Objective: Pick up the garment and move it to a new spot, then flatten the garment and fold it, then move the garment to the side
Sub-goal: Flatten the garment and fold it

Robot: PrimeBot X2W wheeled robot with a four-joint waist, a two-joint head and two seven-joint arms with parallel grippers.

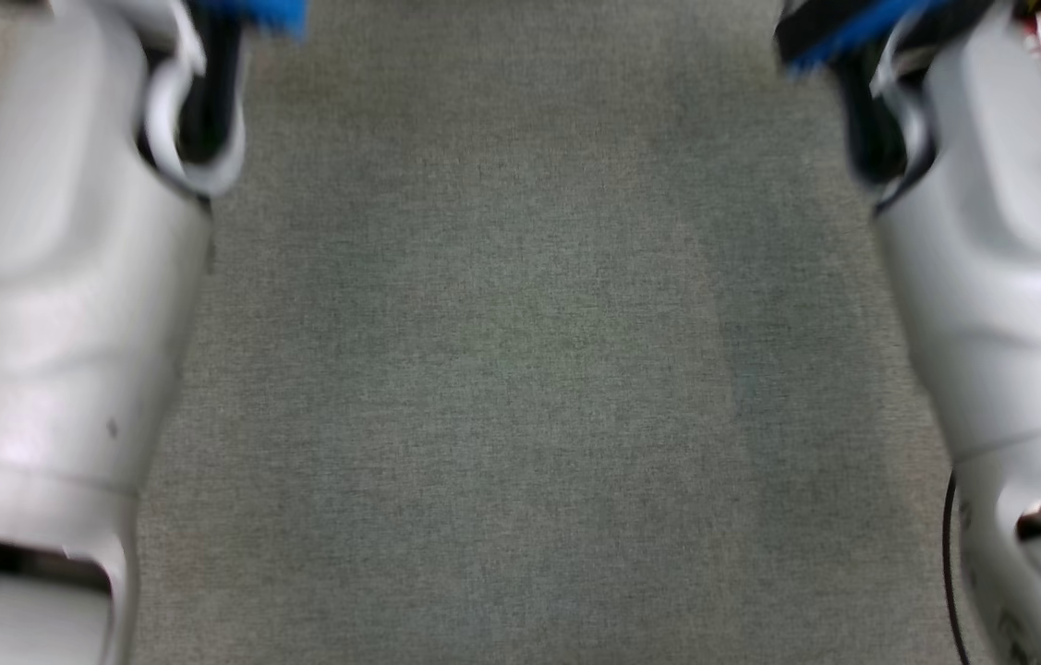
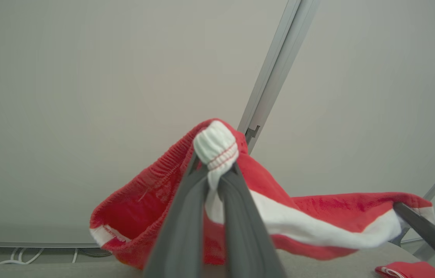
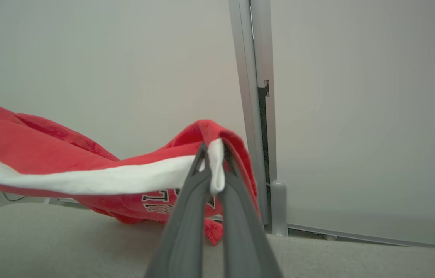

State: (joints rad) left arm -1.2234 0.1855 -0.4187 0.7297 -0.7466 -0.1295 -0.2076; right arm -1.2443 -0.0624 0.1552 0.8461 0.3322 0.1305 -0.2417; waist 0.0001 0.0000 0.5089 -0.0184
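A: How did the arms stand?
B: The left forearm [image 1: 58,277] and right forearm [image 1: 1010,277] reached forward, well apart, over the grey surface [image 1: 520,388].
A: The garment?
B: The red garment [image 2: 317,216] stretched between them: the left gripper [image 2: 214,170] pinched its white ribbed band, the right gripper [image 3: 213,170] its white-striped edge.

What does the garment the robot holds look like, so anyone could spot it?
Before the pale wall with its grey metal post, above the grey surface, a red garment hangs stretched between the left gripper and right gripper. Unlike the smaller red piece lying on that surface, it is lifted, with a broad white stripe and black lettering.
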